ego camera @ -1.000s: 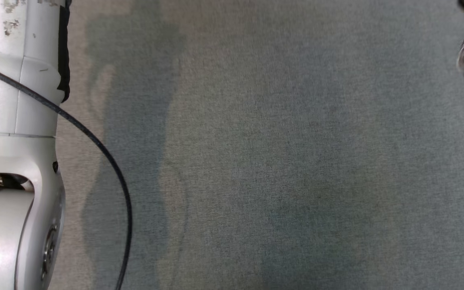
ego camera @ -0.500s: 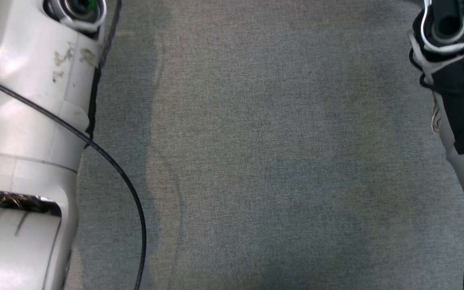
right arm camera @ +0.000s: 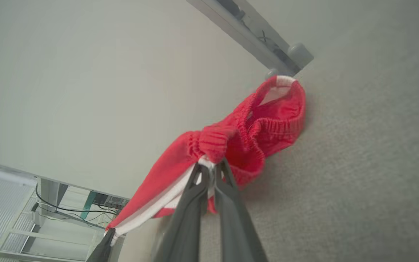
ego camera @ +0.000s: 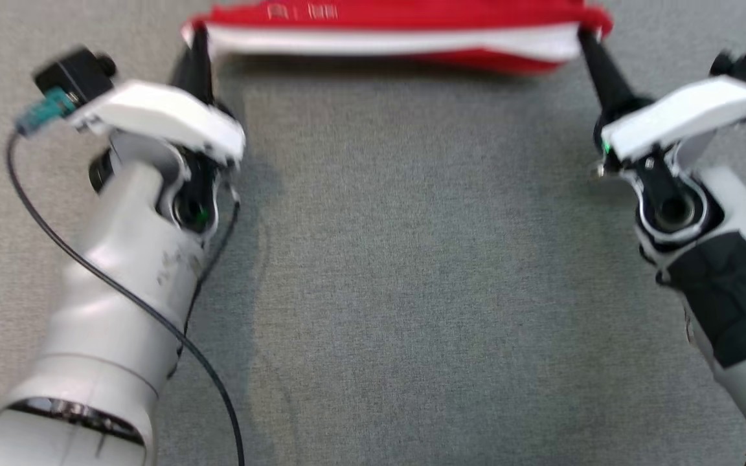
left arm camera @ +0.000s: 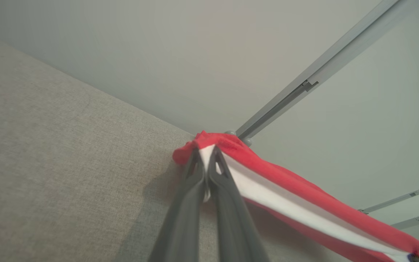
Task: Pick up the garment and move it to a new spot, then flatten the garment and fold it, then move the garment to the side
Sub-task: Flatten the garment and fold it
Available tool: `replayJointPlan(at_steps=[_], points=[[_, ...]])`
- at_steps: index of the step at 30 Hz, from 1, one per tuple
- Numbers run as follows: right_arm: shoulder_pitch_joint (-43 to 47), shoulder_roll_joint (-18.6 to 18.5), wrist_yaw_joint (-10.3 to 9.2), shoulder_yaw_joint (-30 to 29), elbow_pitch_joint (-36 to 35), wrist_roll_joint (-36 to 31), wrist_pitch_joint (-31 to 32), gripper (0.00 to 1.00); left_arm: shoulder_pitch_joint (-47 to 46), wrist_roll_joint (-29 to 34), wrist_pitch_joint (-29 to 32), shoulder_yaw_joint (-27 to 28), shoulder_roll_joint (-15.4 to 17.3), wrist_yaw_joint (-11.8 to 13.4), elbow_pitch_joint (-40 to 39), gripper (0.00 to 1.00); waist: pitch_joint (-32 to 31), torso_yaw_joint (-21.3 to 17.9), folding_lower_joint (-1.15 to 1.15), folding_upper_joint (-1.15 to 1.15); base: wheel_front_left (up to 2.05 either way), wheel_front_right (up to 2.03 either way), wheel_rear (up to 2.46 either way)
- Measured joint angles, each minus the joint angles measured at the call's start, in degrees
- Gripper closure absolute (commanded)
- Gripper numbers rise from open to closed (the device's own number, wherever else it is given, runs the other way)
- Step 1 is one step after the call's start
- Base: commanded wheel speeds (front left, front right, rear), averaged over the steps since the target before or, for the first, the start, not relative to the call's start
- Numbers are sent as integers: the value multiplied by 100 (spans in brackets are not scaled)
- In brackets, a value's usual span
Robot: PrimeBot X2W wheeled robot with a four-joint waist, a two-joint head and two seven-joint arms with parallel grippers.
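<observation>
You have the garment (ego camera: 386, 29) strung between both arms over the grey tabletop (ego camera: 412, 259). It is red with a white stripe and has gathered elastic at one end. Treat it as light, limp knit. It will sag in the middle once tension drops and drape wherever you set it down, and the elastic end will bunch rather than lie flat by itself. Nothing about it looks fragile or slippery, though thin cloth can creep out of a pinch if you tug hard. The two ends are the right places to take hold, and that is where you have it.

The left gripper (ego camera: 197, 40) has its jaws pressed together on the striped end, left of the tabletop's middle. In the left wrist view its two dark fingers (left arm camera: 191, 203) meet with only cloth between them. The right gripper (ego camera: 588, 37) is likewise clamped, on the bunched waistband right of the tabletop's middle, and a loop of elastic hangs free beyond its fingers (right arm camera: 231, 218). That loose loop is my worry — it may fold under when the cloth is laid down.

I cannot tell whether the span touches the tabletop or hangs just above it; a shadow lies beneath it. The broad middle of the tabletop looks to me a fit place to spread it.
</observation>
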Motion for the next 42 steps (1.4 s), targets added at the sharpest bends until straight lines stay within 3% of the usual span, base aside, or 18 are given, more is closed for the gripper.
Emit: replayJointPlan(at_steps=[13,19,28,42], points=[[901,-392,0,1191,719,-247,1444,100,1222,1380,168,-1633,238,-172,767,100,-1066,128,0,0,0,0,0],[970,-487,0,1636,779,-372,2056,100,1523,1664,432,-2085,332,-198,859,100,-1388,128,0,0,0,0,0],[1188,-637,0,2043,676,-327,2898,100,1921,1781,925,-2552,450,-215,725,100,-1728,163,0,0,0,0,0],[1775,-977,1,2313,315,69,4067,100,2739,1400,1548,-3149,1155,-221,-435,100,-2169,317,0,0,0,0,0]])
